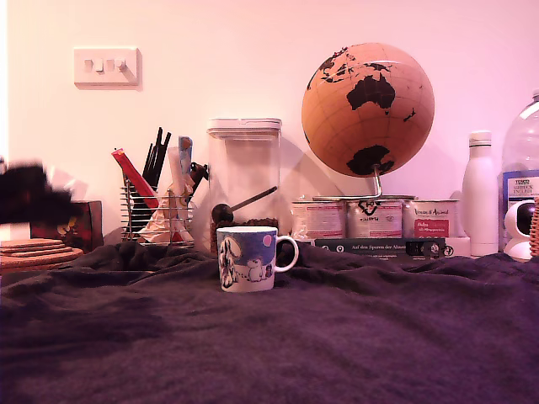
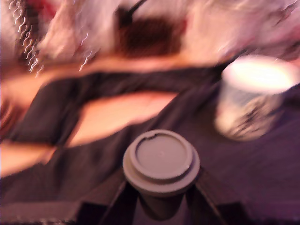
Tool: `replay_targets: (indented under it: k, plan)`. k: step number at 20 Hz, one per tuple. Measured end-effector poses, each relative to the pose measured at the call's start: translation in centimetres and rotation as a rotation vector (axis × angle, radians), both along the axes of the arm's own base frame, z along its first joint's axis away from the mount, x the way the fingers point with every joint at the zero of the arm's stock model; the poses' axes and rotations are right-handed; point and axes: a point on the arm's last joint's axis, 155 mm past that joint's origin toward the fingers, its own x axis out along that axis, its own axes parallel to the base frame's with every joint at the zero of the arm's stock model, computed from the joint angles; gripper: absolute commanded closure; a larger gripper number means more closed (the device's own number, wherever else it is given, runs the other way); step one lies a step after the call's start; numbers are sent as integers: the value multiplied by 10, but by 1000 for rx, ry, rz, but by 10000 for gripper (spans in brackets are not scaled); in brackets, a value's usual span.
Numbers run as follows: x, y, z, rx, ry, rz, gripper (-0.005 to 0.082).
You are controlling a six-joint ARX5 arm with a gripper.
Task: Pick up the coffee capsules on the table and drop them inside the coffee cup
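A dark grey-brown coffee capsule (image 2: 161,161) sits between my gripper's (image 2: 161,194) two dark fingers (image 2: 110,206), its flat rimmed top facing the wrist camera. The gripper is shut on it. In the exterior view the gripper (image 1: 29,195) is a dark blur at the far left edge, raised above the table (image 1: 269,337) and well left of the coffee cup (image 1: 246,258). The cup is white with a blue-purple cartoon print, standing upright with its handle to the exterior view's right. In the wrist view the cup (image 2: 253,98) is blurred, beyond the capsule and off to one side.
Behind the cup stand a clear canister (image 1: 244,181), a wire basket of utensils (image 1: 156,210), a cork globe (image 1: 368,109), round tins (image 1: 375,217) on books, a white bottle (image 1: 480,194) and a small white camera (image 1: 520,227). Coasters (image 1: 34,251) lie at the far left.
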Motion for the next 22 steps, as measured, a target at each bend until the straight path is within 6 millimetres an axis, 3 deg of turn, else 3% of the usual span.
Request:
replay_targets:
  k: [9, 22]
  plan:
    - [-27, -18, 45, -17, -41, -89, 645]
    - [-57, -77, 50, -39, -18, -248, 678]
